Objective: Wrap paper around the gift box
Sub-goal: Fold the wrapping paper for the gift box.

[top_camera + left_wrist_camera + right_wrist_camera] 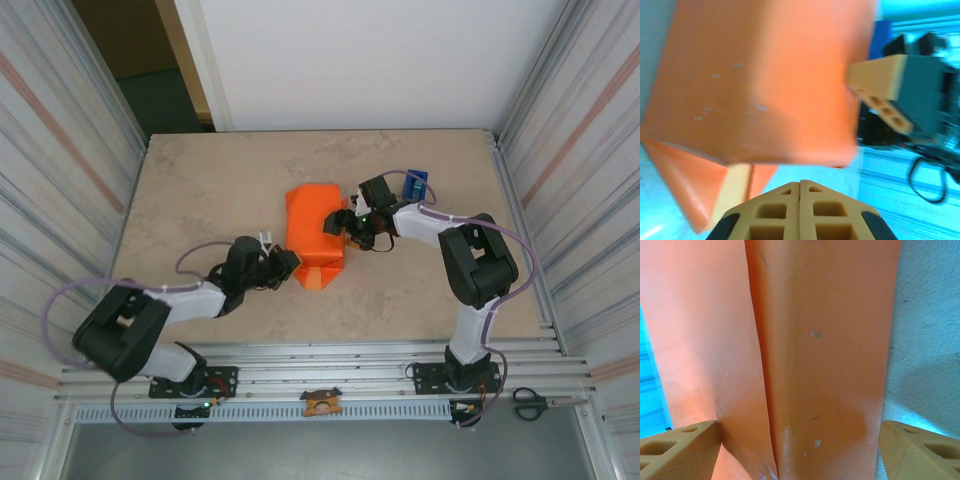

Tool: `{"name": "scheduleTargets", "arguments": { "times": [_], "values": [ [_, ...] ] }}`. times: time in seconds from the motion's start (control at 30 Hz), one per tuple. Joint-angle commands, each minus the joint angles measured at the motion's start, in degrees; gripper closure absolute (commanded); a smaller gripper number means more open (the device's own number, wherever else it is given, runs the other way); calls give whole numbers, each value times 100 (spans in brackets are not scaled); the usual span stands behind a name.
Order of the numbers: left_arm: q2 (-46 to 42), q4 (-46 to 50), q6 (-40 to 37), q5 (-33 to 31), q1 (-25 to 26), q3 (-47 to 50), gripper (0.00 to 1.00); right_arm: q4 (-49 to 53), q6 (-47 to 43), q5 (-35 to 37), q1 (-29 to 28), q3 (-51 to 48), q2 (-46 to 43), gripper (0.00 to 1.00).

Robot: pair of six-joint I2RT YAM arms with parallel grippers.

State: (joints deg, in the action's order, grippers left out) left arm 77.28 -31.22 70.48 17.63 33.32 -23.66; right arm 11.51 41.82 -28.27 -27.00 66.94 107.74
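- The paper (313,232) is already folded into an orange parcel in the middle of the table (200,200). Its boxy shape suggests the gift box lies inside.
- A lengthwise seam (760,370) shows where one paper edge laps over the other. The near end is tucked into triangular flaps (320,276).
- The right claw (340,222) stands wide open at the parcel's right side. One finger is over the paper and the other over the table past its edge, and it grips nothing. Whether it presses on the paper cannot be told.
- The left claw (286,264) is nearly closed, its tips just beside the near-left corner by the flaps.
- The step in hand looks like closing the near end.
- The next move likely calls for pinning the flaps flat and keeping the seam down until tape from the blue tape dispenser (415,185), to the far right, can fix them.
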Motion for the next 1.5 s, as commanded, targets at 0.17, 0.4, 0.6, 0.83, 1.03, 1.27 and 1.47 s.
{"name": "scheduleTargets", "arguments": {
  "times": [0.17,0.4,0.6,0.83,1.03,1.27,1.47],
  "values": [
    [-735,1346,-537,-22,-344,387,100,229,85,199,-59,-207,-12,19],
    [99,211,-120,97,-274,250,100,268,84,190,-60,-181,8,19],
    [578,-170,270,-23,-244,140,100,264,78,190,-60,-181,17,19],
    [934,-419,387,-129,-108,-57,100,236,86,156,-58,-205,23,19],
    [1162,-494,559,-254,-63,-64,100,212,89,121,-59,-216,18,19],
    [1027,-347,569,-458,17,9,100,199,82,125,-52,-233,27,20],
    [1077,-275,592,-476,34,-12,100,194,96,107,-51,-226,31,19]
  ]
}}
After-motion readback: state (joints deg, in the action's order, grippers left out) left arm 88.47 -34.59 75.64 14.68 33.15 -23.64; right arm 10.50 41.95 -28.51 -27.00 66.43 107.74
